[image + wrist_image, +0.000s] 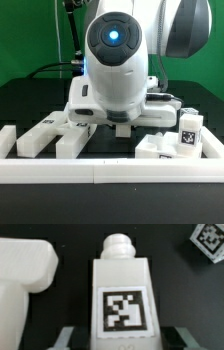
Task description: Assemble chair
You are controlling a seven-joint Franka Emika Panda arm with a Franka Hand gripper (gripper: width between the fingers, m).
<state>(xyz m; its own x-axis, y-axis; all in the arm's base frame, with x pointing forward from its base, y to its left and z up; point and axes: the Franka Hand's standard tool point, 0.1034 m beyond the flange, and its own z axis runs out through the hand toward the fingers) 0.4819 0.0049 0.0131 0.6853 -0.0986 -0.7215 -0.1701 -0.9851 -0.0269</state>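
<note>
White block (25,272) beside tagged bar (122,291)

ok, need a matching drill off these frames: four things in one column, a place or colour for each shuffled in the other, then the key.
Things
1. white plastic bar with rounded peg and square tag
2. long white border rail
3. white plastic tagged block
4. table top

Place or colour
A. black
B. on the exterior view's right of the white robot arm
C. between the fingers, gripped on either side
D. across the front in the exterior view

Pairs: 1-C, 2-D, 3-B, 4-A
</note>
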